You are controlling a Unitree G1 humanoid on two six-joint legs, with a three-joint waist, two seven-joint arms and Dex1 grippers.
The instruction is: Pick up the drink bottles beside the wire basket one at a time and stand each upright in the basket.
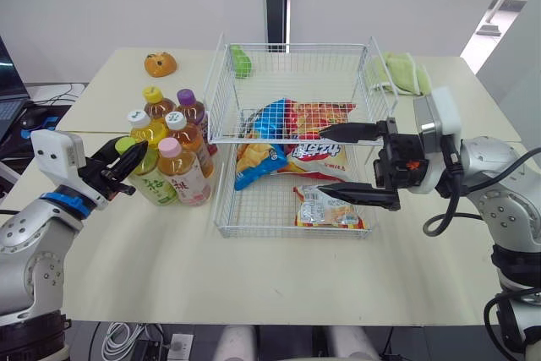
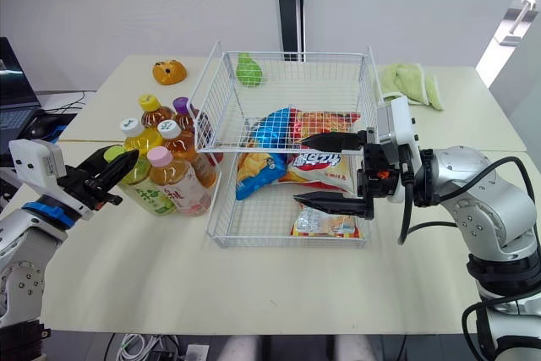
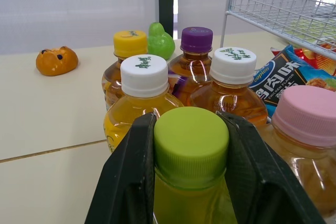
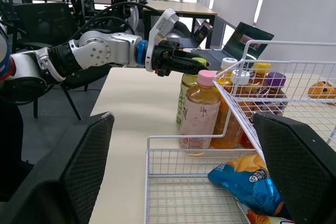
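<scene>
Several tea bottles stand upright in a cluster on the table just left of the white wire basket (image 1: 221, 209). My left gripper (image 1: 127, 165) is shut on the green-capped bottle (image 3: 191, 145) at the cluster's front left, its black fingers (image 3: 131, 171) pressed against both sides of the cap. Beside it stand a pink-capped bottle (image 1: 172, 166), two white-capped ones (image 3: 144, 74), a yellow-capped one (image 1: 152, 94) and a purple-capped one (image 1: 186, 97). My right gripper (image 1: 320, 161) hangs open over the basket's right half, holding nothing.
Snack bags (image 1: 287, 137) and a small packet (image 1: 325, 206) lie on the basket floor. A green toy (image 1: 242, 60) sits at the basket's far left corner. On the table's far side are an orange toy (image 1: 160, 63) and a green cloth (image 1: 401, 72). A laptop (image 1: 8, 82) is at far left.
</scene>
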